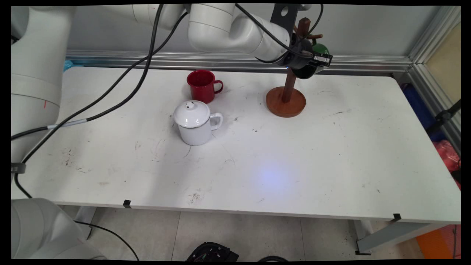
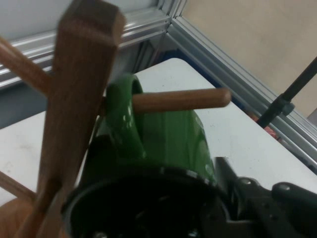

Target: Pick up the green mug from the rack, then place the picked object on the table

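My gripper (image 1: 312, 63) is up at the wooden mug tree (image 1: 286, 102) at the back of the table, shut on the rim of a green mug (image 1: 320, 48). In the hand view the green mug (image 2: 173, 144) lies on its side with its handle looped over a wooden peg (image 2: 183, 99) of the tree's post (image 2: 79, 99). One black finger (image 2: 237, 196) presses on the mug's outer wall; the other is hidden in the dark inside. The mug hangs well above the tree's round base.
A red mug (image 1: 201, 85) stands left of the tree, and a white lidded mug (image 1: 195, 123) sits in front of it. Black cables hang across the table's left half. An aluminium rail runs along the back and right edges.
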You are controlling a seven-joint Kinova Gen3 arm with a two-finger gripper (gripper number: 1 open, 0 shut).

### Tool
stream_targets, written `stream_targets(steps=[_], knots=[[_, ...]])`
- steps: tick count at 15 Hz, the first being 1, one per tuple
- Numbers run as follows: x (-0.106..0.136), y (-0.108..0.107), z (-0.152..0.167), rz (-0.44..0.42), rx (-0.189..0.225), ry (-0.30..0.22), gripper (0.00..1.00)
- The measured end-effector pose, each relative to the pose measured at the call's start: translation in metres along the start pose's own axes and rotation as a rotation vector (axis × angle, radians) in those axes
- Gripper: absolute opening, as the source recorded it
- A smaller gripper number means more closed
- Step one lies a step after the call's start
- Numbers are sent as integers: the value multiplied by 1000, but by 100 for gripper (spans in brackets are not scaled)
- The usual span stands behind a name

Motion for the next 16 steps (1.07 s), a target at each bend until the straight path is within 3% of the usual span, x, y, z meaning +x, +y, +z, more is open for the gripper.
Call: stream_targets(steps=[16], knots=[[7,9,-18,11,-13,19,0]])
